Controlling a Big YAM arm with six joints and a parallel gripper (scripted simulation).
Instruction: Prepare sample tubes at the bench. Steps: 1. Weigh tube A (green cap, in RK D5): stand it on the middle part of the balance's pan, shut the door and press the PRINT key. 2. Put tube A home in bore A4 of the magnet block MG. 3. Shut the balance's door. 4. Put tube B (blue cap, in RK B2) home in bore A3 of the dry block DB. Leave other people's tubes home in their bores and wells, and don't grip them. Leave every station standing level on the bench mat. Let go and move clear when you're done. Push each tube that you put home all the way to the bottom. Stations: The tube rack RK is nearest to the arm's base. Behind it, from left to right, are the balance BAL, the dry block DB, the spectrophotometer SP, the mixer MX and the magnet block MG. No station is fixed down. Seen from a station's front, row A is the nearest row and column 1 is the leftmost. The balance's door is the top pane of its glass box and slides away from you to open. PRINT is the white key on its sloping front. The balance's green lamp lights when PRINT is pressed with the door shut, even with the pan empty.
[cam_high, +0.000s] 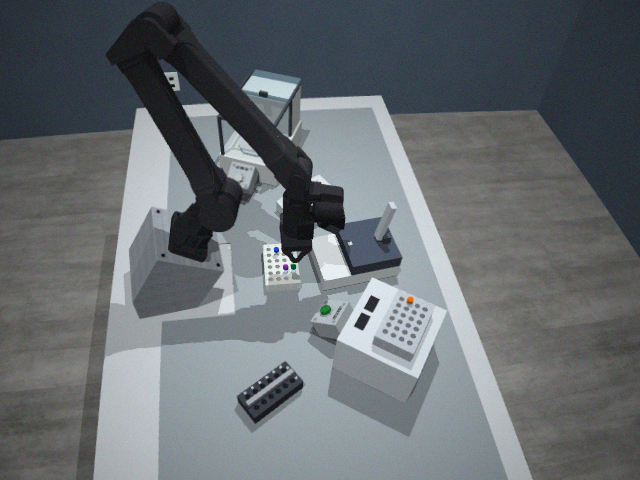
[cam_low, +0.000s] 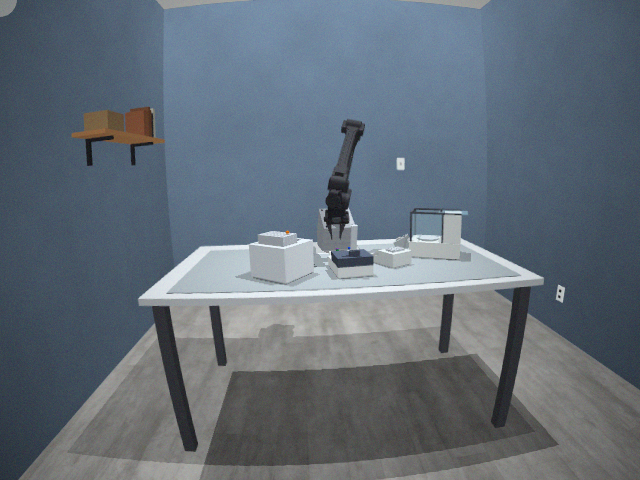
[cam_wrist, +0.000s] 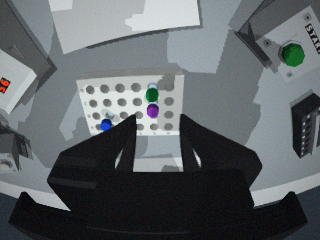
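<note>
The white tube rack RK (cam_high: 272, 280) (cam_wrist: 175, 84) holds tube A with the green cap (cam_high: 293, 267) (cam_wrist: 152, 94), a purple-capped tube (cam_high: 285, 267) (cam_wrist: 152, 111) right beside it, and tube B with the blue cap (cam_high: 276, 249) (cam_wrist: 107, 124). My gripper (cam_high: 295, 255) (cam_low: 336, 232) (cam_wrist: 157, 121) points down a short way above the rack, over its green-cap side. Its fingers stand partly apart with nothing between them. The balance BAL (cam_low: 436, 235) has its top pane (cam_high: 272, 85) slid back, so it is open. The black magnet block MG (cam_high: 269, 390) (cam_wrist: 307, 123) lies at the near end.
The dark-topped spectrophotometer SP (cam_high: 369, 253) (cam_low: 351, 260) is right beside the rack. A small grey box with a green knob (cam_high: 325, 310) (cam_wrist: 292, 54) and the big white mixer (cam_high: 387, 341) (cam_low: 281, 258) with an orange-capped tube (cam_high: 409, 299) stand on the near side of the rack. The dry block (cam_low: 392, 255) is mostly hidden by the arm.
</note>
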